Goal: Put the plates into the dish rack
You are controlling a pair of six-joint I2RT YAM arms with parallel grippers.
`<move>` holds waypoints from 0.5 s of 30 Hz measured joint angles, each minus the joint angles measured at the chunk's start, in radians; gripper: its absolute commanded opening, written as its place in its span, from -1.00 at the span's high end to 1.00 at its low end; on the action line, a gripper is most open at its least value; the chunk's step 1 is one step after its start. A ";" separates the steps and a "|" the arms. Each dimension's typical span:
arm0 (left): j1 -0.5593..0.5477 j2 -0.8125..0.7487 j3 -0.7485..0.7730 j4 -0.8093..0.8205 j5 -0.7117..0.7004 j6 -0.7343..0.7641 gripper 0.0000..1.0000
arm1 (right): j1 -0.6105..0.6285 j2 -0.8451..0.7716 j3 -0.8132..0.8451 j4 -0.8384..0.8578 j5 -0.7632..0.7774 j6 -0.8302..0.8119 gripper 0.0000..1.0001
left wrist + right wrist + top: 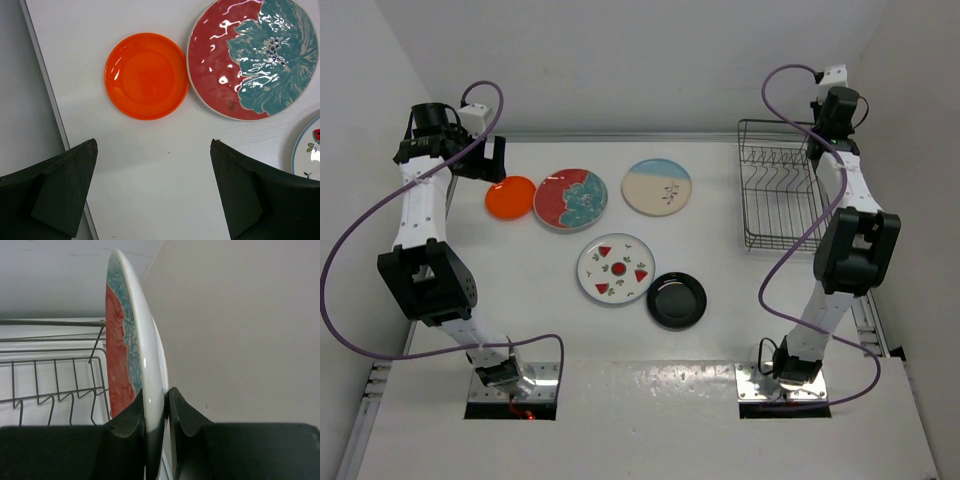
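Dish rack [746, 190] stands at the right of the desk [720, 330]. Right tool [156, 396], over its right side, clamps a red plate [120, 370] upright; left tool [153, 146] hangs spread and empty near the orange plate [146, 76].

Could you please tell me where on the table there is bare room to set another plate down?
Bare table lies between the cream-and-blue plate and the dish rack, and in front of the rack, along the near edge. Crowded: orange plate against red plate.

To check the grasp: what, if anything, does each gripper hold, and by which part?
Right gripper pinches the red-and-teal plate by its rim; left gripper holds nothing.
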 measured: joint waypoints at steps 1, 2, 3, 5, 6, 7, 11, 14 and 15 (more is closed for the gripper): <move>0.000 0.000 0.000 0.000 0.000 0.000 -1.00 | -0.001 -0.002 -0.008 0.004 -0.006 0.000 1.00; 0.000 0.000 0.000 0.000 -0.001 0.000 -1.00 | -0.002 -0.004 -0.023 0.011 -0.011 0.001 1.00; 0.000 0.000 0.000 0.000 -0.002 0.000 -1.00 | -0.003 -0.007 -0.041 0.016 -0.016 0.001 1.00; 0.000 0.000 0.000 0.000 -0.005 0.000 -1.00 | -0.003 -0.009 -0.076 0.018 -0.025 0.003 1.00; 0.000 0.000 0.000 0.000 -0.006 0.000 -1.00 | -0.003 -0.009 -0.095 0.019 -0.029 0.006 1.00; 0.000 0.000 0.000 -0.001 -0.007 0.000 -1.00 | -0.003 -0.009 -0.113 0.016 -0.034 0.008 1.00; 0.000 0.000 0.000 -0.003 -0.008 0.000 -1.00 | -0.006 -0.009 -0.165 -0.016 -0.045 0.018 1.00; 0.000 0.000 0.000 -0.004 -0.008 0.004 -1.00 | -0.013 -0.008 -0.168 -0.035 -0.059 0.056 1.00; 0.000 0.000 0.000 -0.004 -0.009 0.004 -1.00 | -0.015 -0.008 -0.168 -0.033 -0.060 0.069 0.90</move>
